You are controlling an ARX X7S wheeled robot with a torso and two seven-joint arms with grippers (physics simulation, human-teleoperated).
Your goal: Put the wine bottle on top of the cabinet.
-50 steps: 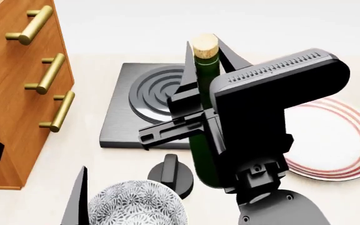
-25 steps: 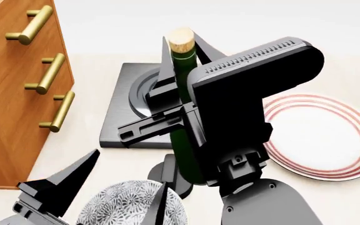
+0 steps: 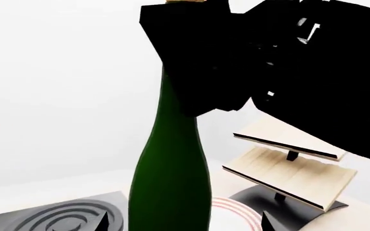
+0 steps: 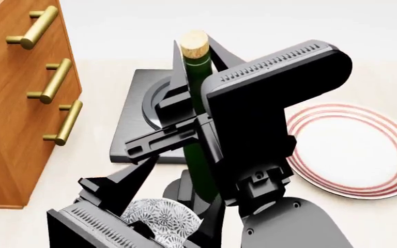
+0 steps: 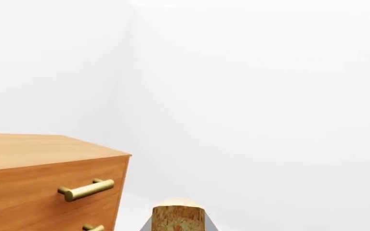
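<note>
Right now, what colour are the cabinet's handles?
Brass-gold, on the reddish-brown cabinet; the handles show best in the head view.

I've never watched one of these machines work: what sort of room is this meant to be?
Probably a simulated kitchen or dining corner: a striped plate, a patterned bowl and a black stove plate beside a wooden cabinet, with a wine bottle held up.

A dark square hob (image 4: 133, 129) with raised concentric rings lies on the pale bench (image 4: 102, 88). Well to one side of it rests a white plate (image 4: 353, 155) with red rim rings. A grey floral-patterned bowl (image 4: 161, 219) sits nearest. A pale slanted wooden rack (image 3: 288, 171) stands on a dark base.
</note>
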